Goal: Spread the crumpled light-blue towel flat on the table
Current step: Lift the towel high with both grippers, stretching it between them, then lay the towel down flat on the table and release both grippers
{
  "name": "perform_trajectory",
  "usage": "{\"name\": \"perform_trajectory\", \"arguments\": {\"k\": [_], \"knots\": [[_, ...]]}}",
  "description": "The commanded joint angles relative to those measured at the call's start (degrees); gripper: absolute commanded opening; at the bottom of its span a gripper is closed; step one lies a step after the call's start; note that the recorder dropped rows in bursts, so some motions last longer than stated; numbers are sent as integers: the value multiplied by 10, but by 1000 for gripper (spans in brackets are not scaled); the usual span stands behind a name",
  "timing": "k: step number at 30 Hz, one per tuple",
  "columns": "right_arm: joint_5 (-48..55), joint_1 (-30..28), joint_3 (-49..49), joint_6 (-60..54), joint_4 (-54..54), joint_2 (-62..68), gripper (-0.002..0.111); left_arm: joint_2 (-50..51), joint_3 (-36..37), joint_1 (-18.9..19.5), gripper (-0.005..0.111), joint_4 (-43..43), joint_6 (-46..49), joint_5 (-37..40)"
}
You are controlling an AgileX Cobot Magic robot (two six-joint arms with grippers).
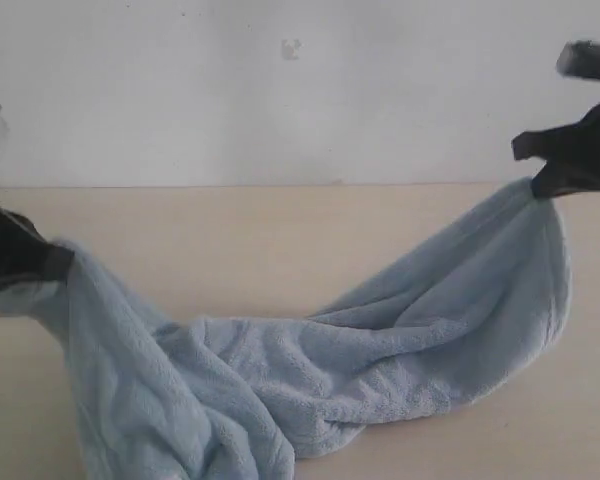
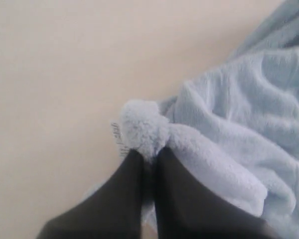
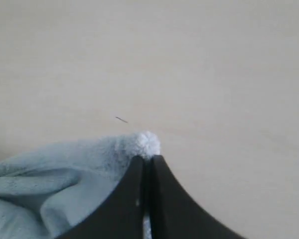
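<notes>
The light-blue towel (image 1: 310,370) sags in a crumpled band across the beige table (image 1: 260,240), lifted at both ends. At the left edge of the exterior view my left gripper (image 1: 55,262) is shut on one towel corner. In the left wrist view that gripper (image 2: 149,154) pinches a fluffy tuft of towel (image 2: 142,127) with a small white label (image 2: 117,137) beside it. At the upper right my right gripper (image 1: 542,185) is shut on the other corner. In the right wrist view the right gripper (image 3: 148,158) holds a small towel tip (image 3: 147,142) between its dark fingers (image 3: 127,199).
A pale wall (image 1: 280,90) rises behind the table's far edge. A tiny dark thread (image 3: 121,119) lies on the table near the right gripper. Bare table shows behind the towel and to its front right (image 1: 540,430).
</notes>
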Motion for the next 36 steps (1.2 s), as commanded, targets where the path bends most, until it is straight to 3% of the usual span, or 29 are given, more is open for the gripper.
{"name": "perform_trajectory", "arguments": {"k": [1,4,8,12,18,23,31,36], "knots": [[33,0,45,52,-83,-223,0,-148,-5,-1,4,24,-6,-51],[-3,0,52,60,-97,-450,0,-286,-5,-1,4,55,-6,-120],[-80,0,52,86,-182,-547,0,-296,-3,-1,4,120,-4,-175],[-49,0,65,200,-312,-412,0,-164,7,-1,4,124,-4,-169],[8,0,71,225,-306,-288,0,-65,8,-1,4,124,-7,-145],[-11,0,71,224,-312,-244,0,-28,8,-1,4,124,-7,-173],[-135,-1,71,278,-375,-121,0,48,8,-1,4,124,-2,-294],[-216,-8,71,285,-415,-28,0,134,4,-1,4,136,56,-383]]}}
